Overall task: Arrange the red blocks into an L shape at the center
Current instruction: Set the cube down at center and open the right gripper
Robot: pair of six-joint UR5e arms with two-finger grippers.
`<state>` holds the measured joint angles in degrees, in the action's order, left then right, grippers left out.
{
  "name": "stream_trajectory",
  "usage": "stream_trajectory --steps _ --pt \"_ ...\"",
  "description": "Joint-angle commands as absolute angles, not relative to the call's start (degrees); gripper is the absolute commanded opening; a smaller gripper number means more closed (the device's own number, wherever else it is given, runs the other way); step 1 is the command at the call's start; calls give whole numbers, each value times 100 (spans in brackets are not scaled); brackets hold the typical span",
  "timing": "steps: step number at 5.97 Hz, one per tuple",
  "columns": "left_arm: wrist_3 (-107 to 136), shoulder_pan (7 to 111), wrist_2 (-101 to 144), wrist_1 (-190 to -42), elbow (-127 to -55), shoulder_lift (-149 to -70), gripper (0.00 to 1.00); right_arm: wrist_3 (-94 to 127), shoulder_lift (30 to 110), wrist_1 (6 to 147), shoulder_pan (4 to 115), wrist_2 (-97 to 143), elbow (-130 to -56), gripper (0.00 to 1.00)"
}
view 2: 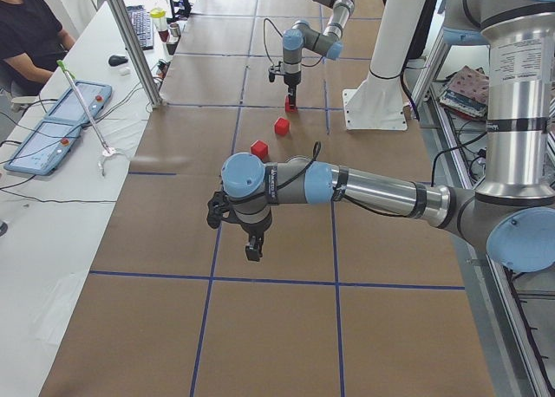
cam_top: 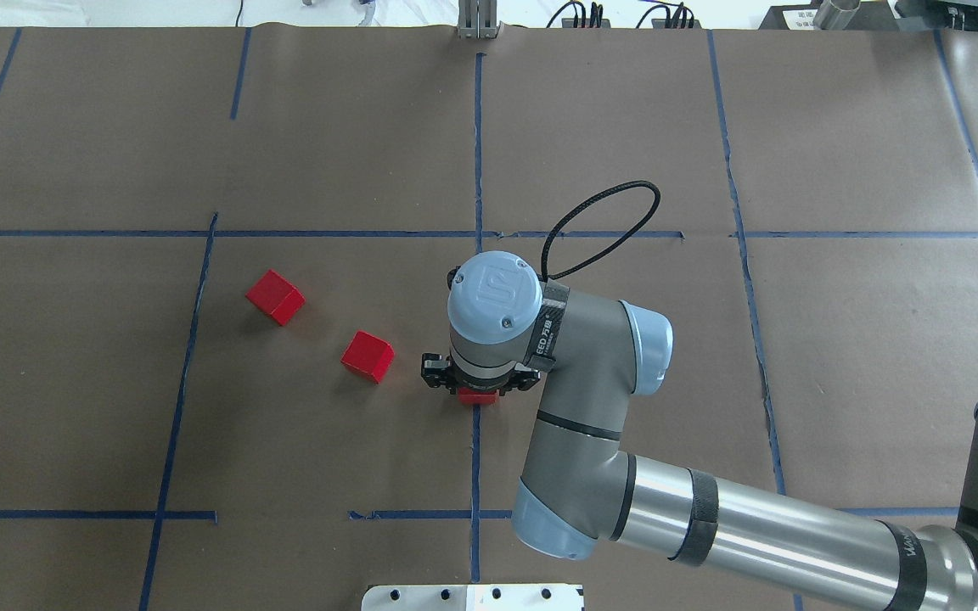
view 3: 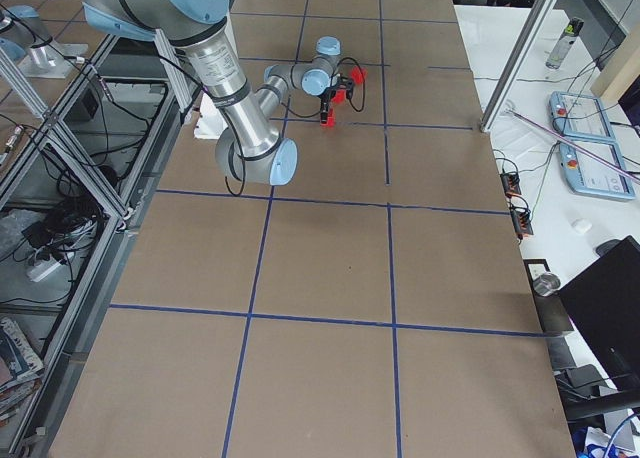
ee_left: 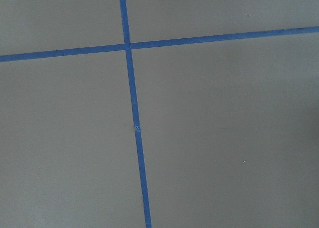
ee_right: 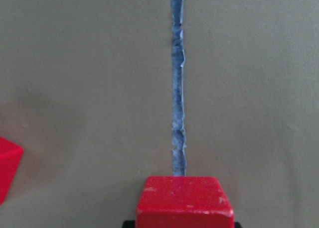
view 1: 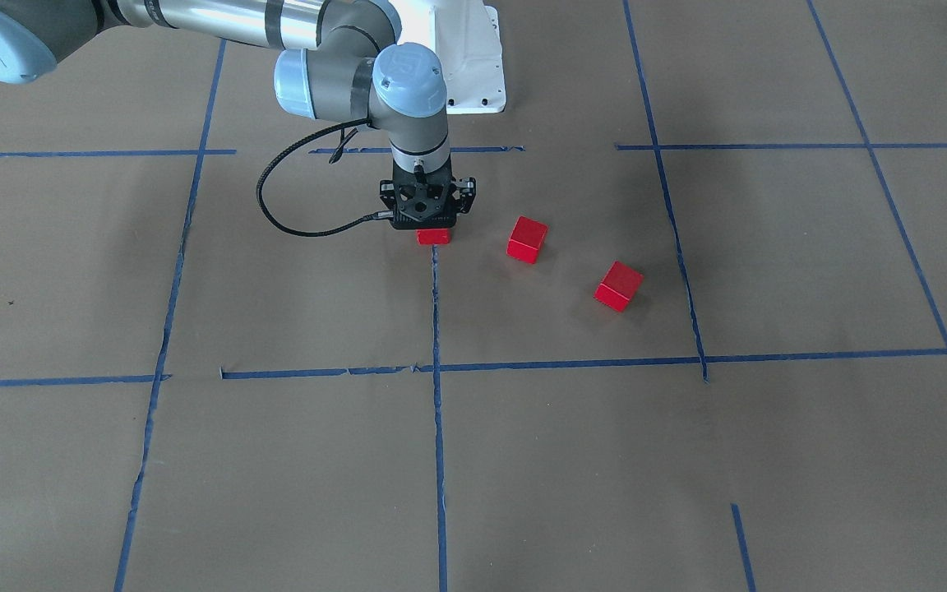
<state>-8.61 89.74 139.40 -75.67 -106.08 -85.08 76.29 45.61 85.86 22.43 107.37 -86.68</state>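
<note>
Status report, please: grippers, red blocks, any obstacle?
Right gripper on one red block at center tape line, grip unclear. Left gripper away, empty, open or closed unclear. Two other blocks loose, apart.

Soft, bright light falls from above on the brown paper bench top (view 1: 276,493) and reaches every edge evenly. The shadows are pale and fuzzy. There are grey smudges toward the robot's edge and small dim patches beside the small bright-red cubes (view 1: 527,238). The shiny silver metal arm tube (cam_top: 761,522) has a white streak of glare. In the right wrist view the close-up red cube (ee_right: 184,198) looks sharp, but the thin blue tape line (ee_right: 178,88) is a bit soft. The left wrist view is greyer and dimmer.
</note>
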Motion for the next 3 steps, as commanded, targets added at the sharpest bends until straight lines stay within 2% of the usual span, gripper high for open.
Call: stream_trajectory --steps 1,3 --pt "-861 8974 13939 -7567 -10608 -8508 100 7611 4518 8604 2232 10600 -8675 100" --pt "-731 8947 14018 -7576 -10626 -8560 100 7567 4544 8639 2389 10547 -8893 100"
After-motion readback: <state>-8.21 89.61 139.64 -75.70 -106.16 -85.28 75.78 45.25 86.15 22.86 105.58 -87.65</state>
